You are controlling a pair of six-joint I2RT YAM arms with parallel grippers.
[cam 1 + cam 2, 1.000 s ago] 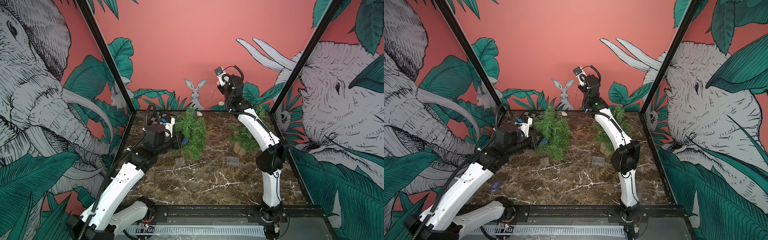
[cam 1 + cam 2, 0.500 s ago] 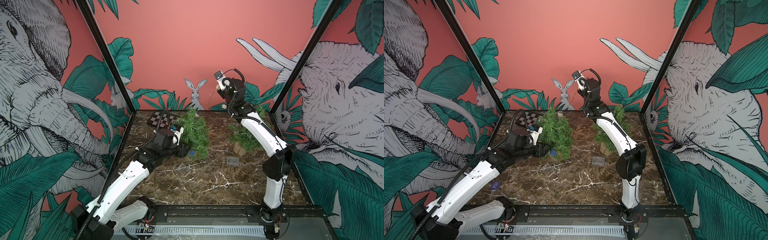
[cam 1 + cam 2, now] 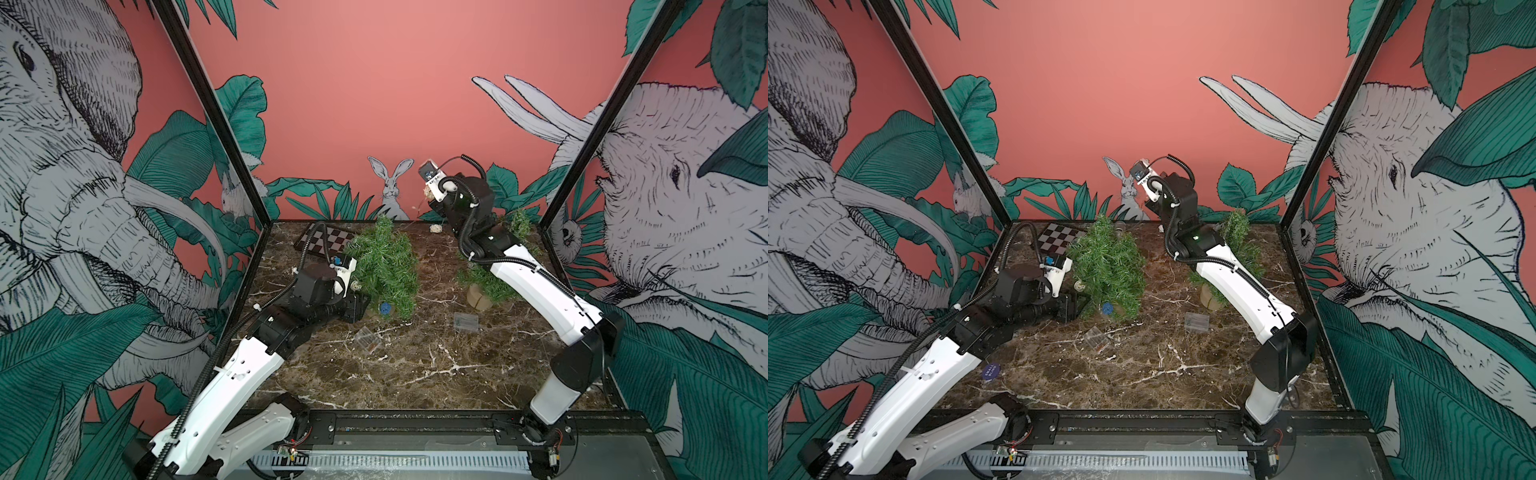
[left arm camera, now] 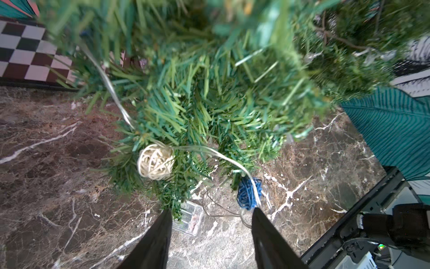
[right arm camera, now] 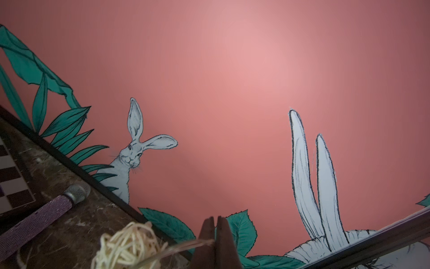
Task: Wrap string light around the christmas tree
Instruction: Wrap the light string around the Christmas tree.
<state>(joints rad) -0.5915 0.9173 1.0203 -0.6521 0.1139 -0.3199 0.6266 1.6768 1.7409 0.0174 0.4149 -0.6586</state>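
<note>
My right gripper (image 5: pixel 216 219) is pinched shut on the string light (image 5: pixel 186 245), raised over the marble tabletop's (image 3: pixel 415 365) back edge, presumably to tension the strand, while my left gripper (image 4: pixel 210 210) stands half open and empty beside the Christmas tree (image 3: pixel 384 266) toward the back-left corner, where a rattan ball (image 4: pixel 155 161) sits lodged in low branches.

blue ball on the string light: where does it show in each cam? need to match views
Top view: blue ball on the table, at the near foot of the christmas tree.
Top view: same spot.
Left wrist: just beyond the left end effector, with the string light wire crossing it.
Right wrist: not in it.
Shared landmark: chessboard, in all four.
</note>
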